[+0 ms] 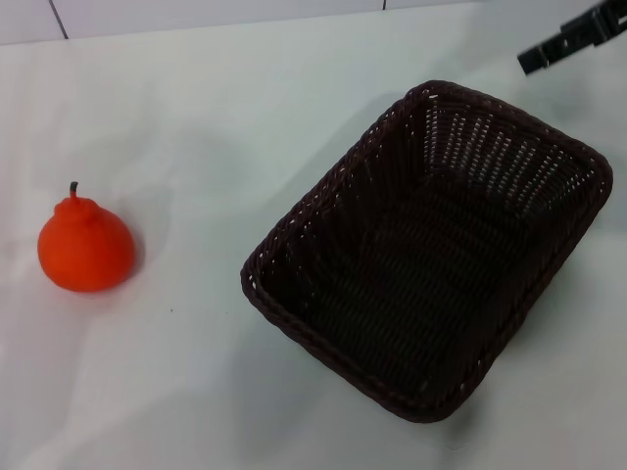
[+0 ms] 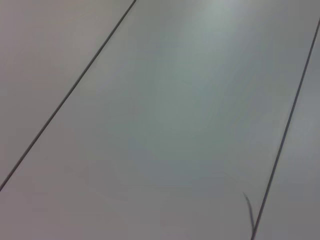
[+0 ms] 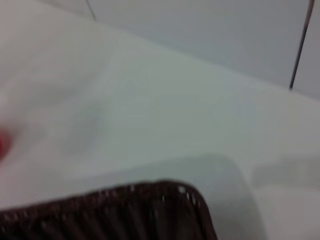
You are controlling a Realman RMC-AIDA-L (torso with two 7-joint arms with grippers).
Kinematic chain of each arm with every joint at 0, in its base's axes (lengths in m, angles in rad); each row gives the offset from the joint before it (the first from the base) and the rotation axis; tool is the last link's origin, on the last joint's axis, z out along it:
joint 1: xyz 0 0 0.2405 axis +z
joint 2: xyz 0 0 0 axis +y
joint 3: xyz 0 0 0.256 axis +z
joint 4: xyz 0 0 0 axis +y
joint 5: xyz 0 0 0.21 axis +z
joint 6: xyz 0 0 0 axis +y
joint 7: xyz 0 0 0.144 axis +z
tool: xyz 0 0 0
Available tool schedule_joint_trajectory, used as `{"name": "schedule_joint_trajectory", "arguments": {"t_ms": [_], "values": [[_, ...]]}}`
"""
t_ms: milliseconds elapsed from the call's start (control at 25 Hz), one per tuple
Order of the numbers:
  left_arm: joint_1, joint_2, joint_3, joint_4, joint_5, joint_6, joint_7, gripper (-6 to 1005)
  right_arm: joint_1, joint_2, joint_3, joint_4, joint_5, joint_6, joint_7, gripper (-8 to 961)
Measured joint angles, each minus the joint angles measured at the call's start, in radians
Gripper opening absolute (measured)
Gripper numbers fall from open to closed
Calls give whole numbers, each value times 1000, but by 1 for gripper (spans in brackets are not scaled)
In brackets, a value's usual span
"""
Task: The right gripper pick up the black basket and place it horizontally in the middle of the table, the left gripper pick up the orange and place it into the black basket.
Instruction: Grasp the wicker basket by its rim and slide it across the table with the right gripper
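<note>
Glossy white tabletop [image 1: 196,117] bears a skewed dark woven wicker basket [image 1: 431,250], probably light and stiff; grip its braided rim. Right pincer [image 1: 573,44] hovers beyond it, its state I cannot tell.

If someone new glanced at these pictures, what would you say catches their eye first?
Most likely the black basket, large and empty, lying at a slant on the right half of the white table. Next comes the bright orange, sitting alone far to the left with its stem up, well apart from the basket. The right gripper only pokes into the head view's top right corner, beyond the basket's far end.
</note>
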Motion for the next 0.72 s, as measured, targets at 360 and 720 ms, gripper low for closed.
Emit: {"name": "schedule_joint_trajectory", "arguments": {"t_ms": [360, 720], "values": [[-15, 1, 0, -3, 0, 5, 0, 906, 13, 16, -95, 103, -90, -54, 4, 934], [-16, 2, 0, -3, 0, 8, 0, 906, 29, 38, -139, 221, -127, -126, -57, 887]]}}
